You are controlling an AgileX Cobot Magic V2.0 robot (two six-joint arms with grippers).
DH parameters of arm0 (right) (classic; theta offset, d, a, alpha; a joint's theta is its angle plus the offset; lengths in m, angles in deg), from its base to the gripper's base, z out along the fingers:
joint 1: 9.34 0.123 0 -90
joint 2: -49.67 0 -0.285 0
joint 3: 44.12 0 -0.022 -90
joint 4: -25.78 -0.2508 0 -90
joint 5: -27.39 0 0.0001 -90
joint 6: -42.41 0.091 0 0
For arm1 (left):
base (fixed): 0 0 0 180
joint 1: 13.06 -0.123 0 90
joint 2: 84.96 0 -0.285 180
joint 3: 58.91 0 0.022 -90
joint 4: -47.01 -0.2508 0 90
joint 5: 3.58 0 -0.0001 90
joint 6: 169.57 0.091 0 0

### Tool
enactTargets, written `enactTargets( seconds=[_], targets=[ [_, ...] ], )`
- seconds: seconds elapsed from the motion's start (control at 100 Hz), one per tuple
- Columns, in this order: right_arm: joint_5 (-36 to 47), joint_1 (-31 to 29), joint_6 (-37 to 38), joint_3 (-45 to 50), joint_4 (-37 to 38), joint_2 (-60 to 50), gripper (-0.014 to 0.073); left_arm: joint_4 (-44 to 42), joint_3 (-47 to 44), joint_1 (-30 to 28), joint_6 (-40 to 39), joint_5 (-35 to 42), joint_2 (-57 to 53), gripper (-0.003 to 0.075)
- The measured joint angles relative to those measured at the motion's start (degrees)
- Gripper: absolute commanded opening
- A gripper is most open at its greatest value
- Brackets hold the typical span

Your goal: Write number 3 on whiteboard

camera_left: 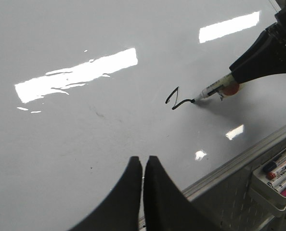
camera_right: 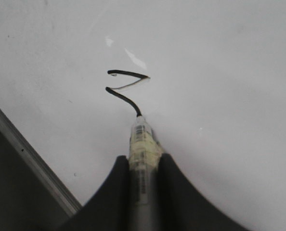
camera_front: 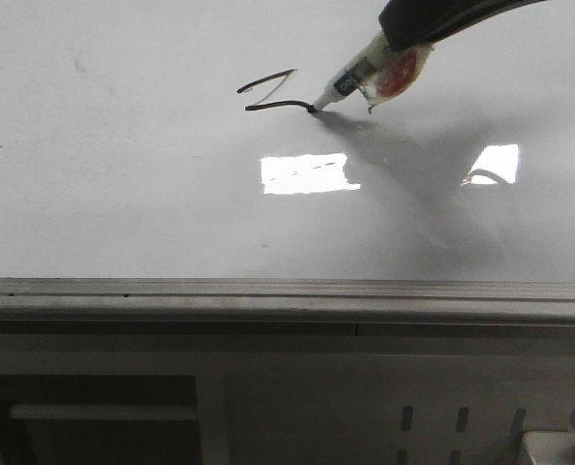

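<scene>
Marker (camera_right: 142, 144) sits pinched in my right pincer (camera_right: 143, 166), its tip touching the whiteboard (camera_front: 123, 194) at the end of the lower stroke. The number 3 (camera_front: 273, 94) is only partly drawn, a black zigzag, near the board's middle. My left pincer (camera_left: 143, 168) hangs over bare board, fingers pressed together, apparently holding nothing. Spare markers (camera_left: 280, 171) lie in a tray (camera_left: 270, 195) beyond the grey rail (camera_front: 287, 291).
</scene>
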Motion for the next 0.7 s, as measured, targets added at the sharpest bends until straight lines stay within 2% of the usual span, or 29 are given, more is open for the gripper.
enactTargets(
  seconds=[0.13,0.34,0.61,0.7],
  targets=[
    [0.64,1.53,0.3,0.83,-1.76,0.75,-0.0063,0.0,0.0,0.0,0.0,0.0,0.0,-0.002],
    [1.65,8.04,0.3,0.85,-4.25,6.79,-0.0063,0.0,0.0,0.0,0.0,0.0,0.0,-0.002],
    [0.64,8.73,1.12,-0.25,-5.06,6.94,-0.0063,0.13,0.0,0.0,0.0,0.0,0.0,-0.002],
    [-2.19,8.91,1.22,-2.41,-2.1,4.57,-0.0063,1.49,0.0,0.0,0.0,0.03,0.0,-0.002]
  ],
)
